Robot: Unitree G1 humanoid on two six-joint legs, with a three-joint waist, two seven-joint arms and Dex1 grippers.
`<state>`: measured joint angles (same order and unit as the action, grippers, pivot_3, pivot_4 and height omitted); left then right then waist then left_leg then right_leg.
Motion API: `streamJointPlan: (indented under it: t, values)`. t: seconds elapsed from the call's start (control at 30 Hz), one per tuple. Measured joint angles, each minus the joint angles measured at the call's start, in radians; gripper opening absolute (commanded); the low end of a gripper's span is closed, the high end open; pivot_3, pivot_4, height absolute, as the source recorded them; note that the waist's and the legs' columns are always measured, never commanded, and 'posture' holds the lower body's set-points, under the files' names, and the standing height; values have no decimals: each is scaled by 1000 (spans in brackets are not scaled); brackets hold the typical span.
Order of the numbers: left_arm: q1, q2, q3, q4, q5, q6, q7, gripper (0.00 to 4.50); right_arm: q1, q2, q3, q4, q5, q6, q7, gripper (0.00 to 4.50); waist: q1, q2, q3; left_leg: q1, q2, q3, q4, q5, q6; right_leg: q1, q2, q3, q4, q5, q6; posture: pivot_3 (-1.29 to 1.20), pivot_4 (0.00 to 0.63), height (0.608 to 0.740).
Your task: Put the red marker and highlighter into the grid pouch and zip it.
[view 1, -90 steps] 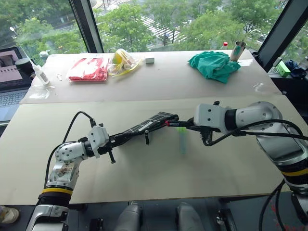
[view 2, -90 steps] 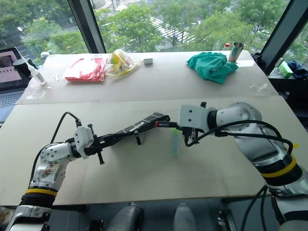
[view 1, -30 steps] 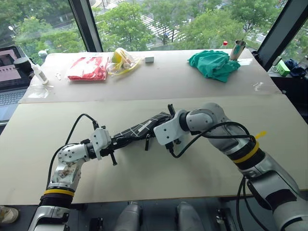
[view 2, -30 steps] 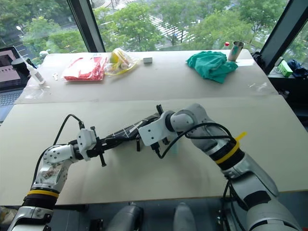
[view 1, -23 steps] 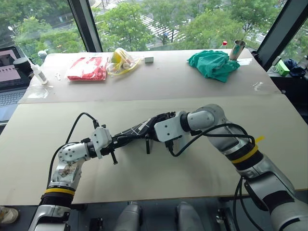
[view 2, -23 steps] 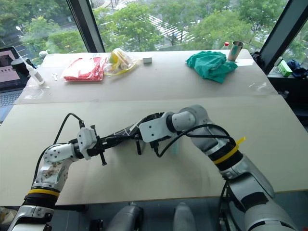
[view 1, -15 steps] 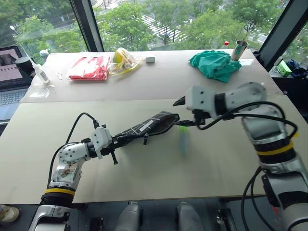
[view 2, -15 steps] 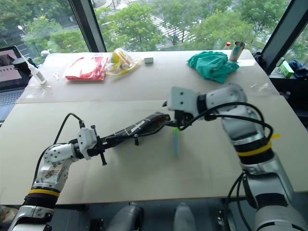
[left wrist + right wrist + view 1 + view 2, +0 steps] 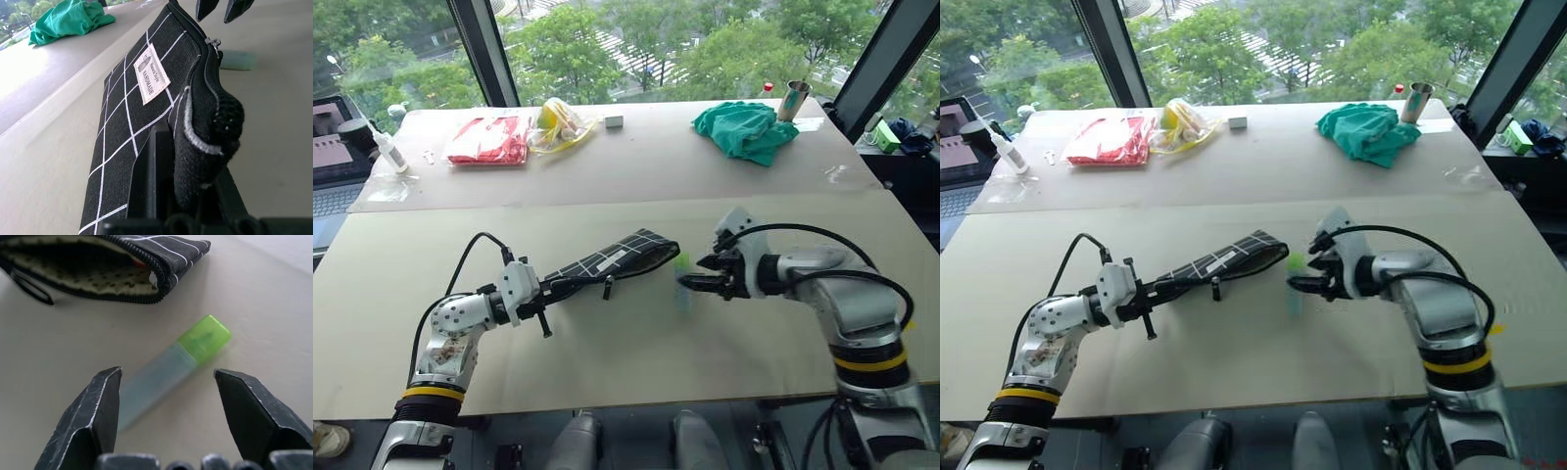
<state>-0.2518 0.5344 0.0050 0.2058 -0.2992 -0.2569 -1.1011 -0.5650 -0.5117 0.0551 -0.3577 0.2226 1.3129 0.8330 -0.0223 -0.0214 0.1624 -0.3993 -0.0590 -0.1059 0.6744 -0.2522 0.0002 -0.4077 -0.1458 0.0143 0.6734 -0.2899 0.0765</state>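
The grid pouch (image 9: 617, 260), black with white lines, hangs just over the table, and my left gripper (image 9: 546, 288) is shut on its left end. Its mouth (image 9: 83, 264) is unzipped, and a sliver of red (image 9: 140, 263) inside looks like the red marker. On the table just right of the pouch lies the pale green highlighter (image 9: 171, 368), cap toward the far side. My right gripper (image 9: 688, 282) is open low over it, one finger (image 9: 90, 421) on each side of the barrel, not touching. The right gripper's fingertips (image 9: 215, 7) also show past the pouch.
Along the far side of the table are a red-and-white packet (image 9: 491, 139), a yellow bag (image 9: 564, 122), a small white box (image 9: 614, 121), a green cloth (image 9: 747, 129) and a metal cup (image 9: 795, 98). A white bottle (image 9: 389, 149) and a laptop (image 9: 328, 181) sit at the far left.
My right gripper has left the pouch's mouth, opened, rolled over and come down to the right over the highlighter. The left gripper and the pouch have stayed put.
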Motion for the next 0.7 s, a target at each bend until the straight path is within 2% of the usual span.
streamJointPlan:
  t: [0.17, 0.5, 0.7]
  values:
    - [0, 0, 1, 0, 0, 0, 8, 0, -43, 28, 2, -35, -5, 181, -156, 3348, 14, 0, 0, -1, -2, -1, 2, 0, 0, 1, -1, 0, -1, 0, 0, 0, 150, 740]
    - [32, -1, 0, -21, 0, 0, 31, 0, -45, 20, 13, -84, -5, 252, -310, 3348, 4, 0, 0, -1, -2, -1, 0, 0, 0, 0, -1, 0, 0, 0, 0, 0, 150, 740]
    - [30, -15, -1, -21, 0, 0, 38, 0, -50, 115, -26, -89, 8, 293, -381, 3348, 4, 0, 0, -1, -2, -1, 0, 0, 0, 0, -1, 0, 0, 0, 0, 0, 150, 740]
